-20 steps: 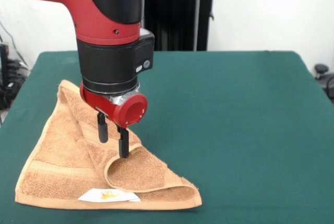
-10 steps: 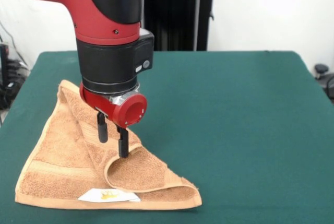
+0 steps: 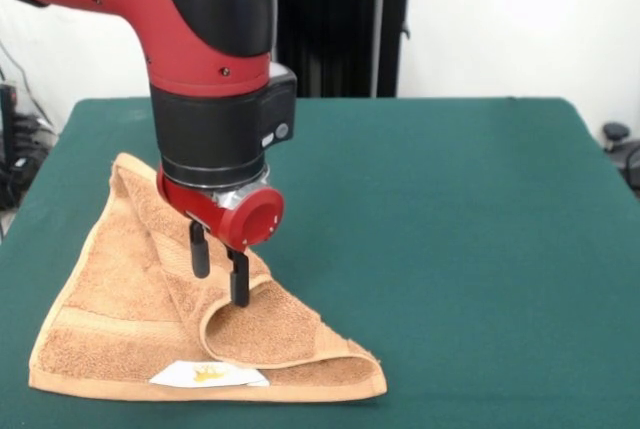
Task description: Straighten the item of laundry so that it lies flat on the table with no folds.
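Gripper (image 3: pixel 220 275) sits left of centre in the frame, pointing down, its two black fingers (image 3: pixel 238 279) spread apart with a visible gap between them, pinching nothing. The tips hang at the raised fold of the towel (image 3: pixel 120 329) as seen in the frame; their height over it, and any contact, cannot be told. The towel lies in the lower left of the frame on the green table (image 3: pixel 460 249), folded into a rough triangle, with one flap curled over near its lower middle. A white label (image 3: pixel 208 376) with a yellow mark shows at the towel's bottom edge.
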Tool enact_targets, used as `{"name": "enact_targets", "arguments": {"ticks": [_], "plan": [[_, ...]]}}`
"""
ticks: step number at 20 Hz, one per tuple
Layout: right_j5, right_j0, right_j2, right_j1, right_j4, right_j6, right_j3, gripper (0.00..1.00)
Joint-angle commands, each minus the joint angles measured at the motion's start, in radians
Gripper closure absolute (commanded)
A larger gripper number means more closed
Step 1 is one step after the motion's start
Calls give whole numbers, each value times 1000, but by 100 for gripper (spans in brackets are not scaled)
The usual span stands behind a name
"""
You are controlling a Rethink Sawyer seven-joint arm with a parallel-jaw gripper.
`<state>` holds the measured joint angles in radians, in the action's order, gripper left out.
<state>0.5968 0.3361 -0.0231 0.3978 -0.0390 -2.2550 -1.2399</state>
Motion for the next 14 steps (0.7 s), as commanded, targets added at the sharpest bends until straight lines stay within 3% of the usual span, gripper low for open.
{"name": "enact_targets", "arguments": {"ticks": [1,14], "plan": [[-43,-33,-84,-98,-50,18,-58,0],[-48,-36,-85,-108,-46,20,-53,0]]}}
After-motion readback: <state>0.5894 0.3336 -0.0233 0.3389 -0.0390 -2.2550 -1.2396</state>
